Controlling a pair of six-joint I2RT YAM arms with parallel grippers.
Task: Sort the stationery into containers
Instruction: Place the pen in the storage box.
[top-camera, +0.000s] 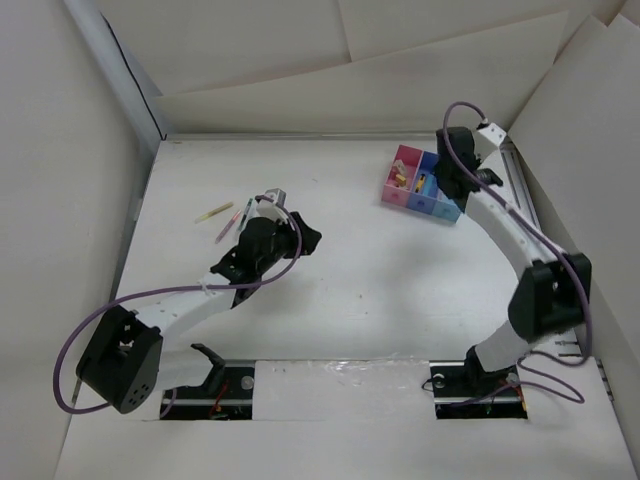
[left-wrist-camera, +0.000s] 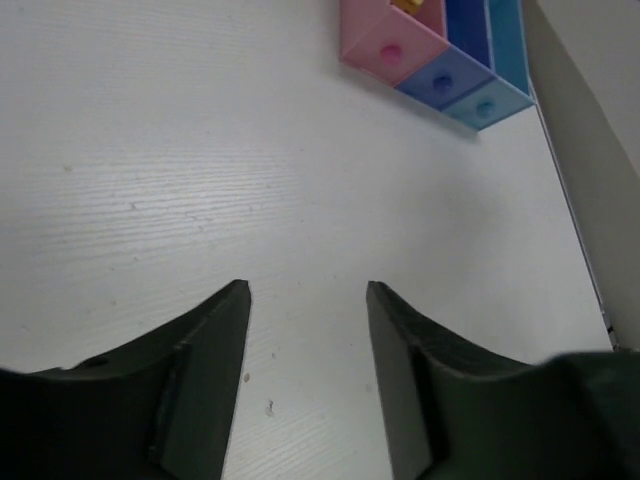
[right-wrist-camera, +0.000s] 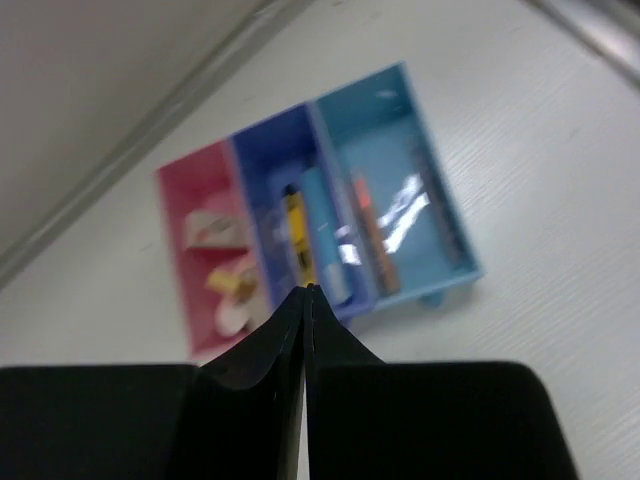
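Bins (top-camera: 421, 186) part-filled; yellow pen (top-camera: 213, 213), pink pen (top-camera: 225, 229) unsorted, yours to grab. L gripper (left-wrist-camera: 306, 291) spread, empty; R gripper (right-wrist-camera: 305, 292) clenched, empty.

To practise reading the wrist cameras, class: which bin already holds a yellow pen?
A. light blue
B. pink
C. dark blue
C: the right wrist view shows the yellow pen lying inside the dark blue bin, the middle one of the row.

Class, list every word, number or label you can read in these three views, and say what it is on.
No text can be read.
A pale block in the pink bin shows reddish marks, too blurred to read.
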